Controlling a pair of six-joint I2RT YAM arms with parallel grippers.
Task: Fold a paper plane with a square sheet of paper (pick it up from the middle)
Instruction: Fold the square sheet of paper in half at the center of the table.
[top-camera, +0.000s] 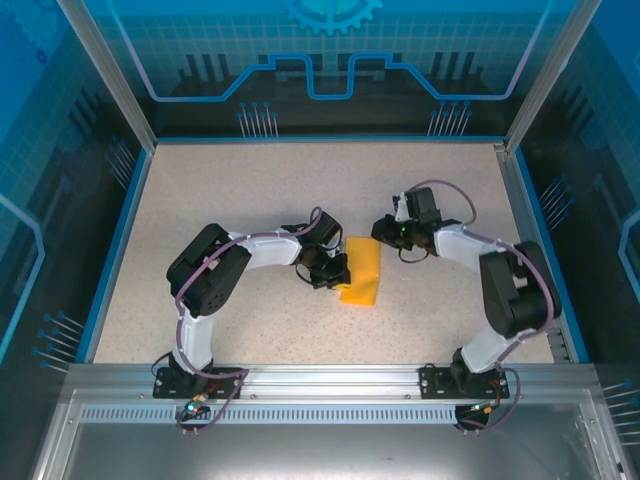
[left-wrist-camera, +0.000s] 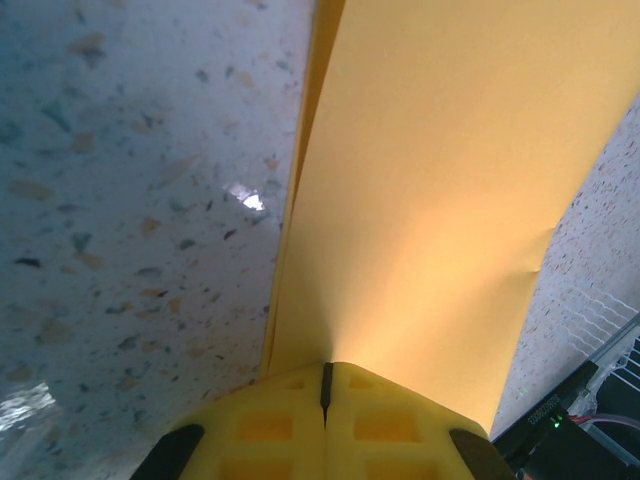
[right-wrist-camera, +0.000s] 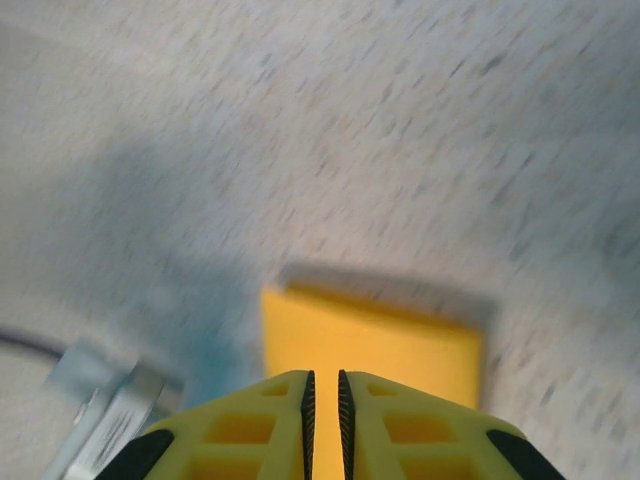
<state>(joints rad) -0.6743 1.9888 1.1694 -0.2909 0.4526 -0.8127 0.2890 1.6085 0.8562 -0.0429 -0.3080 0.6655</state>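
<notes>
Top external view: the square sheet of paper (top-camera: 362, 272), doubled over into an orange-yellow oblong, lies mid-bench (top-camera: 230, 190) between the two arms. The left claw (top-camera: 340, 273) meets its left edge, and the right claw (top-camera: 386, 233) hangs just beside its far right corner.

Left wrist view: the left claw (left-wrist-camera: 325, 372) is pinched fully together on the sheet's edge, no gap between its yellow pads. The paper (left-wrist-camera: 450, 180) rises away from the grip as a smooth panel, with a second layer showing along its left side above the speckled bench (left-wrist-camera: 130, 200).

Right wrist view, blurred: the right claw (right-wrist-camera: 323, 378) is closed to a thin slit, apparently with nothing in it. The paper (right-wrist-camera: 370, 335) lies flat just beyond its tips.

The work appears to be at an early fold, with one half-crease made and no dart shape yet. The next move likely calls for the right claw to come down on the folded right edge and press the crease while the left pins the sheet, so the layers do not slide or buckle.
</notes>
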